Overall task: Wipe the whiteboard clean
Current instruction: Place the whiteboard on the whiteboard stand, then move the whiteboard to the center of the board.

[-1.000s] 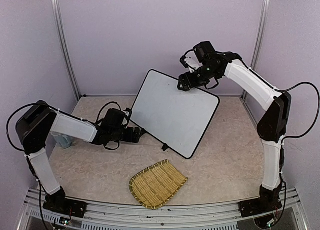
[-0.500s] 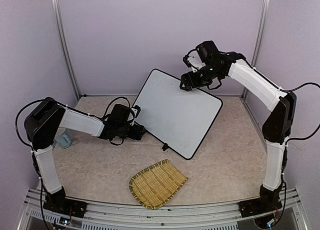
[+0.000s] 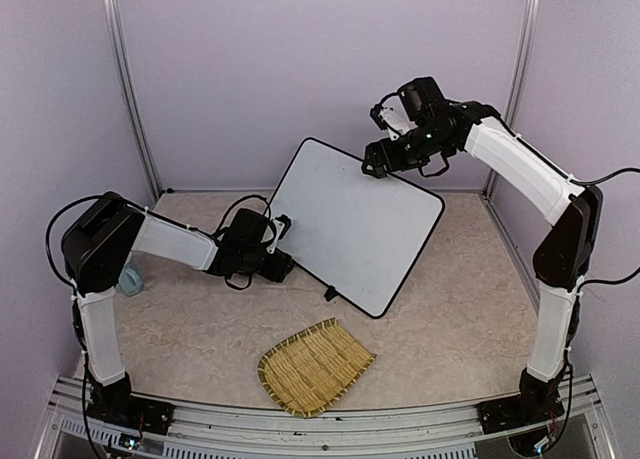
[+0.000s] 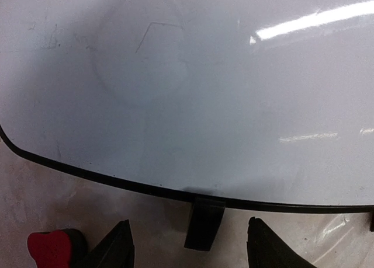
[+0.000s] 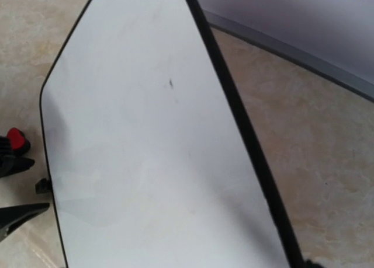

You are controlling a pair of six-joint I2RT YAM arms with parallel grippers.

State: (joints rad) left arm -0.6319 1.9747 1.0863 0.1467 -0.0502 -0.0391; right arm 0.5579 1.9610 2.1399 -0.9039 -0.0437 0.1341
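Room to move lies on the right and near parts of the beige marbled table (image 3: 460, 309); a fan-shaped woven straw mat (image 3: 315, 367) lies by the front edge, apart from the large white whiteboard with thin black rim (image 3: 350, 224), which stands tilted at mid-table, nearly clean, with faint grey marks; the left gripper (image 3: 283, 266) has its jaws spread either side of a small black foot (image 4: 204, 221), not touching; the right gripper (image 3: 372, 164) is at the upper rim, and its jaws are spread; lilac walls enclose the table.
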